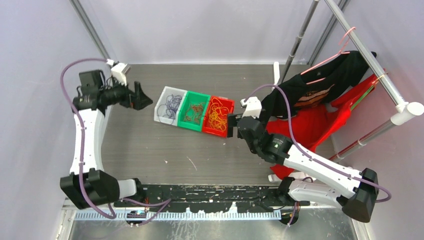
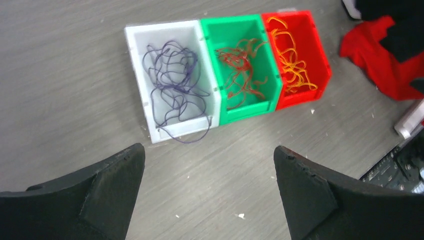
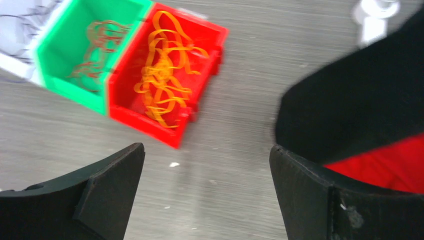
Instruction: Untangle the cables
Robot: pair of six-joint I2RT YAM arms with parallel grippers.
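Purple, red and orange cables (image 3: 160, 80) lie in three bins (image 2: 250, 110) toward the table (image 1: 150, 150) far edge. Left gripper (image 2: 209, 152) hangs near, right gripper (image 3: 206, 150) just beside; both spread wide, empty.

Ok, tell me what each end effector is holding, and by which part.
Nothing. The left end effector and the right end effector are open and empty; the cables lie in the bins.

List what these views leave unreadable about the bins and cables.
- Right wrist view: white bin cut off by the top-left edge; its purple cables mostly out of frame.
- Right wrist view: blur smears the red cables in the green bin.
- Top view: orange cables too small to tell whether strands are knotted.
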